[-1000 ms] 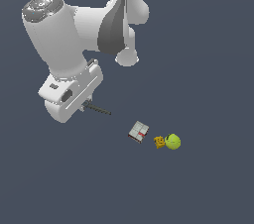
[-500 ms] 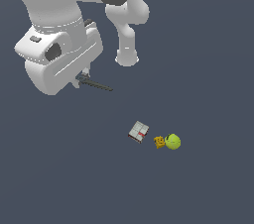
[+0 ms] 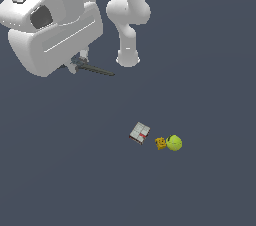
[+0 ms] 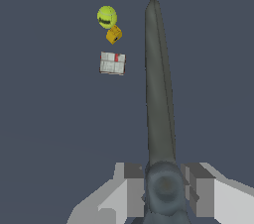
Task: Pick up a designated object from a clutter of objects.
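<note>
- Grey scissors-like tool [image 4: 159,99] is clamped at its pivot in my gripper [image 4: 163,188].
- To lift it well, I'd rise steadily, grip firm, well apart from the flat box [image 4: 112,63].

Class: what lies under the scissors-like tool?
Nothing: the scissors-like tool, clamped in the gripper, shows only bare floor beneath. Its handle end is hidden by the fingers.

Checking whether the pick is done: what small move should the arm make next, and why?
Probably a short hold or slight further lift. The gripper is shut on the dark tool, whose shaft juts out apart from the box, yellow piece and ball on the floor.
</note>
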### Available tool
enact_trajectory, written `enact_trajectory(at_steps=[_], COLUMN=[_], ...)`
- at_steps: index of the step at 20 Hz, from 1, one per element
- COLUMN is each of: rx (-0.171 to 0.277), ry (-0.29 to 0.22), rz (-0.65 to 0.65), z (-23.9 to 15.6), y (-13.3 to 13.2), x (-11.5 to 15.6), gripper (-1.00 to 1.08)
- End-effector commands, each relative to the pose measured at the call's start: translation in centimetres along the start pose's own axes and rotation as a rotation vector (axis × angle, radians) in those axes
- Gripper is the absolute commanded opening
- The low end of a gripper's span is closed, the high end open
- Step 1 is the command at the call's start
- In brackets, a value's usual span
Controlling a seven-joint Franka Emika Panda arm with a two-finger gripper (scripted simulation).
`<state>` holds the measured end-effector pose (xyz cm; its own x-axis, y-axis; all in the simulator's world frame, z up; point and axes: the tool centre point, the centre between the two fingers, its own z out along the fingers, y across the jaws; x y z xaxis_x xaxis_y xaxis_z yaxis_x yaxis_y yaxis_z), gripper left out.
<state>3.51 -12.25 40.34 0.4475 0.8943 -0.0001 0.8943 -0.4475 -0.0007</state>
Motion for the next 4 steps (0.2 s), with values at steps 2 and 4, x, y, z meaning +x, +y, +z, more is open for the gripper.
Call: enact_trajectory(at_steps=[2, 4], rx=[-0.001, -0.001], ry=[0.000, 0.000], rz=[0.000, 0.000], z=[-0.67, -0.68], y=[0.02, 0.06], x=[0.06, 0.07], gripper=[-1.00, -1.00])
